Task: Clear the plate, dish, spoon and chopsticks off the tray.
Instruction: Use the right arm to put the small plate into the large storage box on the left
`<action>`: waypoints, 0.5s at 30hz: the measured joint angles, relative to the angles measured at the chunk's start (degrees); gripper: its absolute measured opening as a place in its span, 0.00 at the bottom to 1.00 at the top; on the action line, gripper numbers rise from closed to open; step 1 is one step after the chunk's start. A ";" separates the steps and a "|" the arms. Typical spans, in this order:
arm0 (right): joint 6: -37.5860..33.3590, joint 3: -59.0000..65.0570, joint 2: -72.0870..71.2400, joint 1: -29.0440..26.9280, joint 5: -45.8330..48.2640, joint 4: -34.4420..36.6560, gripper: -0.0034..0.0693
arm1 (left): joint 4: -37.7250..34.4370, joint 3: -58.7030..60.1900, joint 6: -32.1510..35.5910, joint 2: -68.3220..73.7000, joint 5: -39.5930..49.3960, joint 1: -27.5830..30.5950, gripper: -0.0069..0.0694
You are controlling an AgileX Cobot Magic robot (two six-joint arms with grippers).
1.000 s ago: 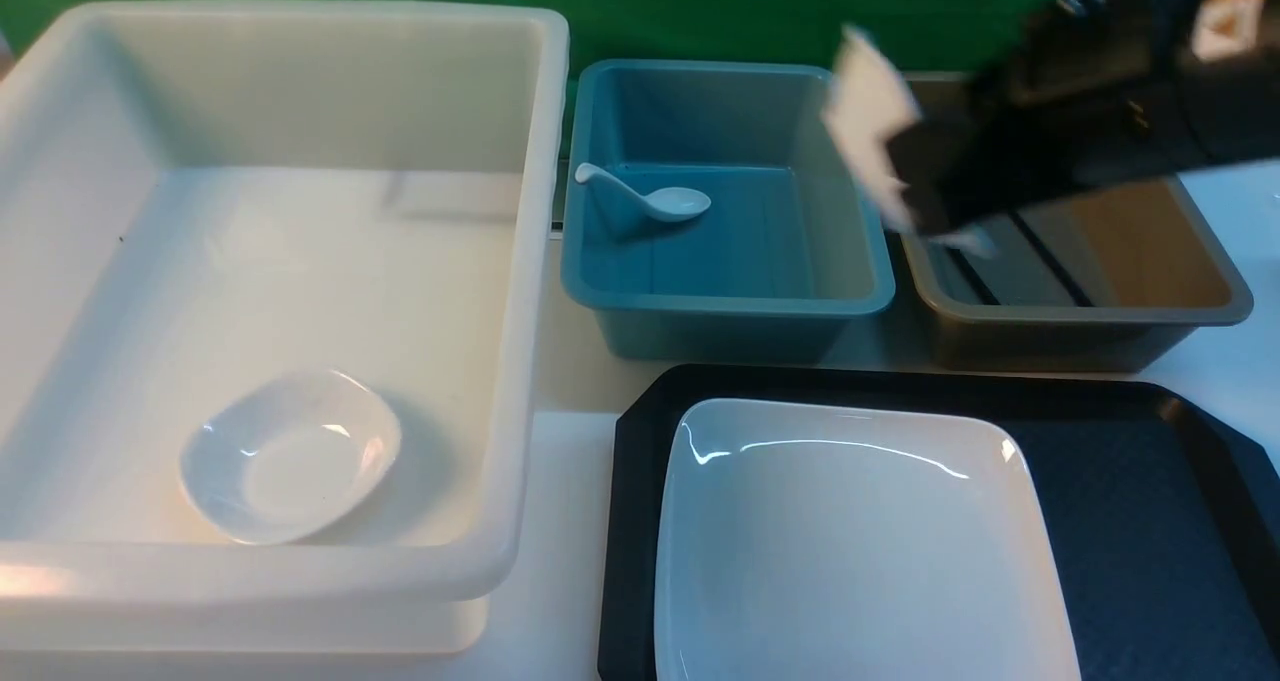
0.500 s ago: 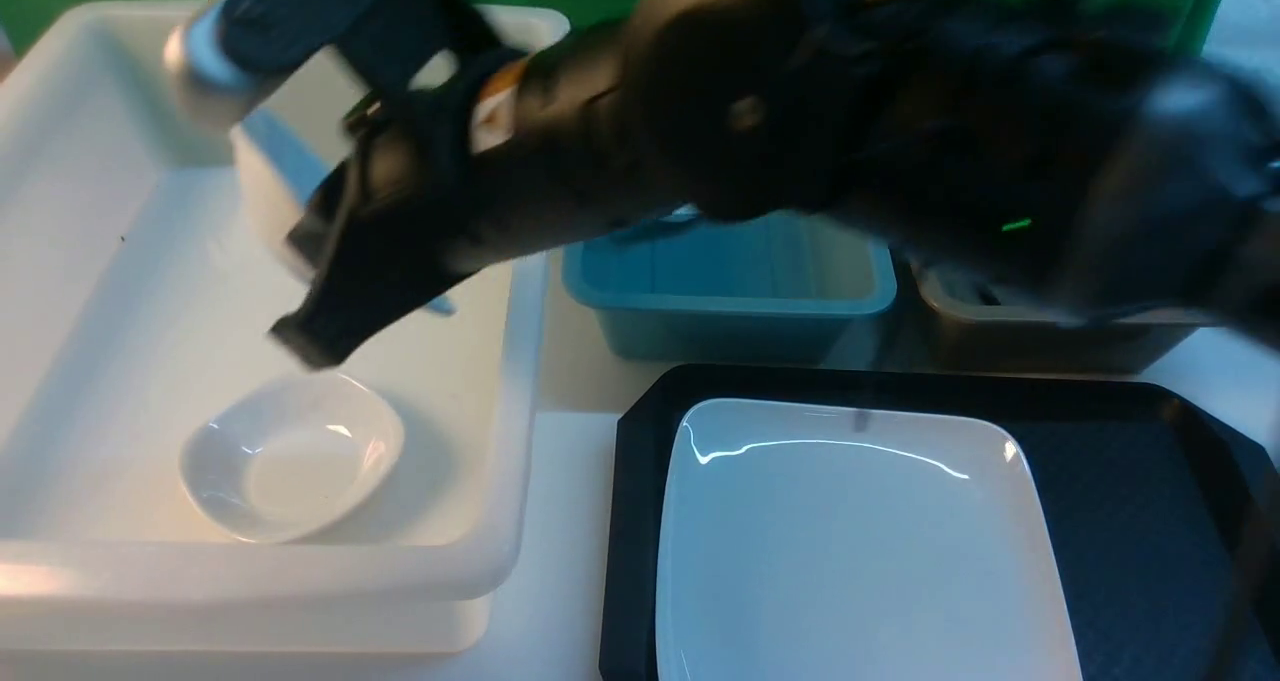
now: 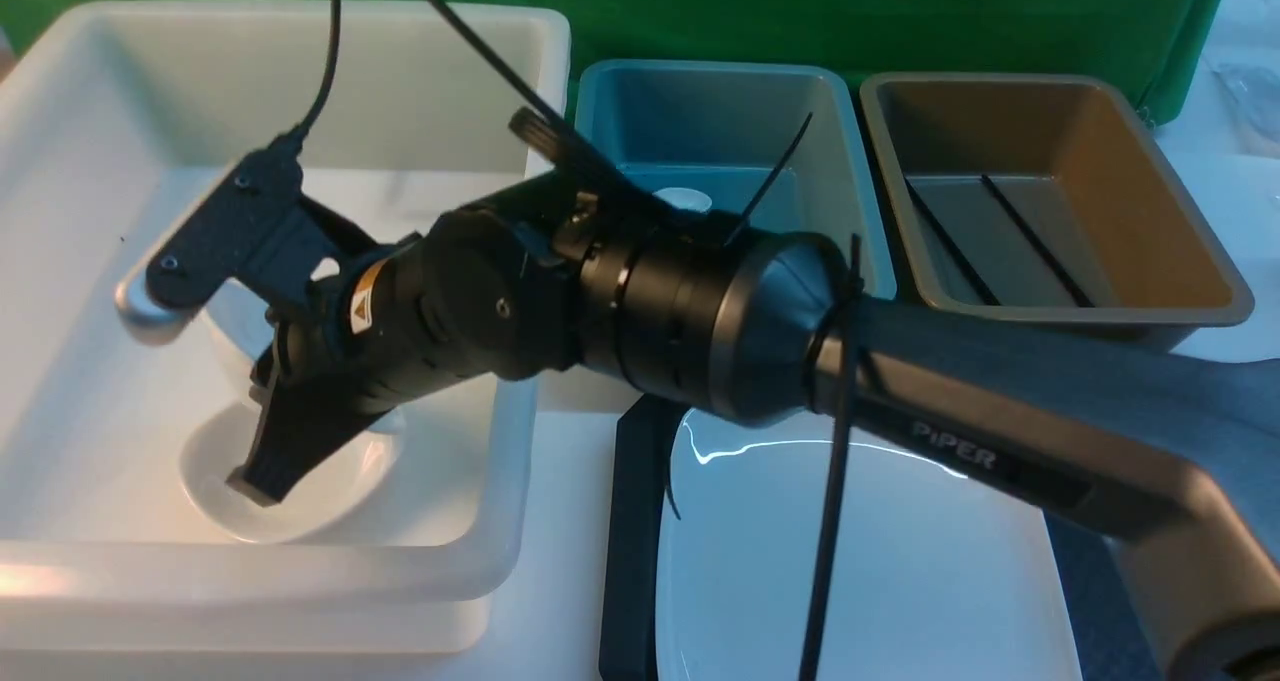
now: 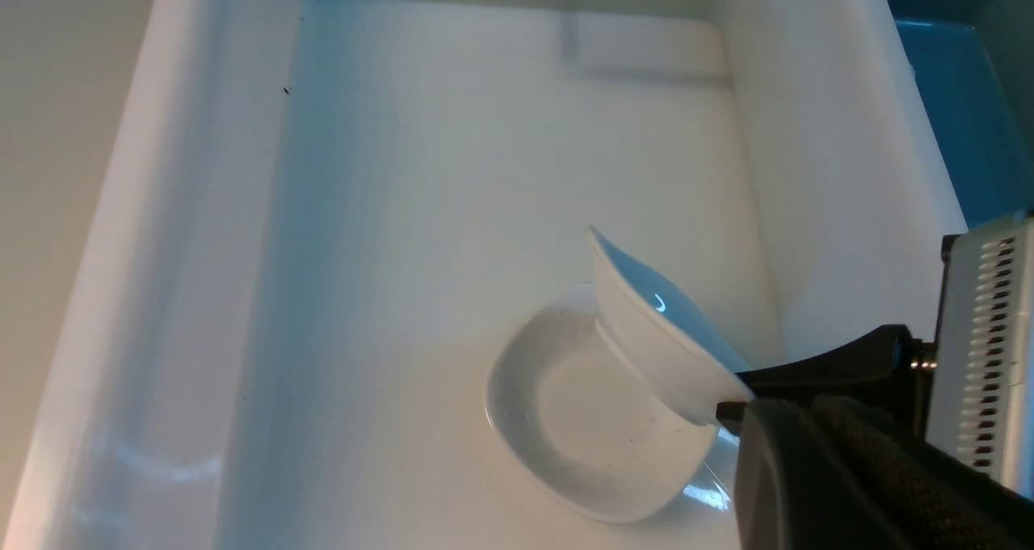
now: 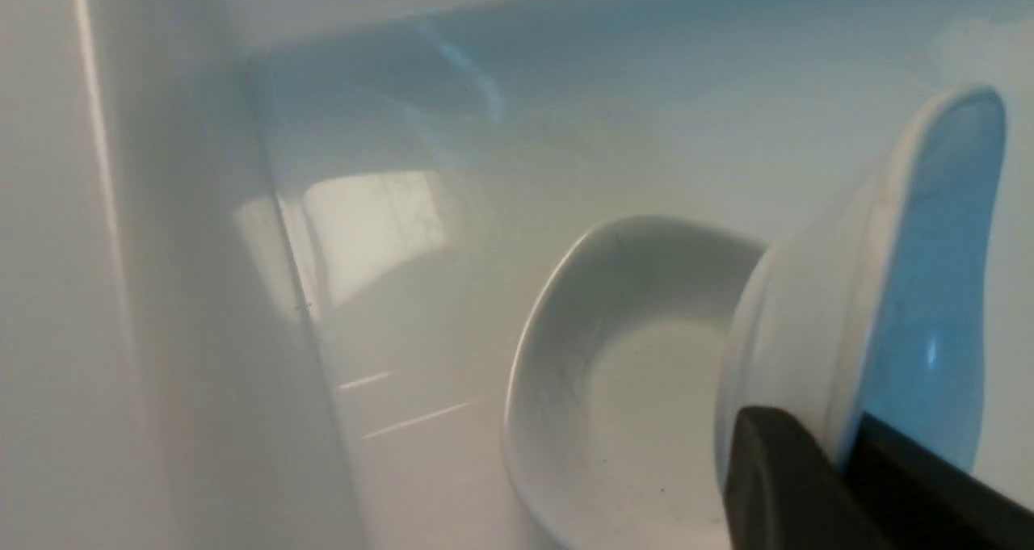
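The right claw point(image 5: 840, 445) is shut tight on the rim of a small white dish point(image 4: 646, 324). One black finger point(image 5: 775, 485) presses the dish's outer side and the other sits inside its hollow, so the jaws stand only a rim's thickness apart. The dish is tilted steeply, almost on edge (its hollow looks blue from a reflection).

The dish hangs low inside a large white tub point(image 3: 505, 441), right over a second small dish point(image 3: 215, 486). That one lies flat on the tub floor, toward the near wall. Whether the two dishes touch cannot be told.

The right arm point(image 3: 700, 311) stretches from the right side across the middle of the scene to reach the tub, which stands on the left of the table point(image 3: 570, 521).

Behind the arm, just right of the white tub, is a blue tub point(image 3: 700, 111). Only a bit of the white spoon point(image 3: 685, 199) shows inside it past the arm. Next on the right is a brown tub point(image 3: 1130, 161), with the black chopsticks point(image 3: 1030, 241) lying on its floor.

In front of these tubs is the black tray point(image 3: 625, 521). The large white plate point(image 3: 900, 561) rests on the tray's left part, partly hidden by the arm.
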 joint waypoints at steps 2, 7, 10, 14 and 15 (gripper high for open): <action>-0.11 0.00 0.64 0.00 -0.14 0.00 0.14 | 0.00 0.00 0.00 0.00 -0.06 0.00 0.11; -0.44 0.00 1.43 0.00 -0.27 0.00 0.14 | 0.00 0.00 0.00 0.00 -0.06 0.00 0.11; -0.59 0.00 1.44 0.00 -0.49 0.11 0.17 | 0.00 0.00 0.00 0.00 -0.06 0.00 0.11; -0.69 -0.12 1.44 0.00 -1.44 0.24 0.28 | 0.00 0.00 0.00 0.00 0.06 0.00 0.11; -0.71 -0.08 1.44 0.00 -1.64 0.34 0.33 | 0.00 0.00 0.00 0.00 0.19 0.00 0.11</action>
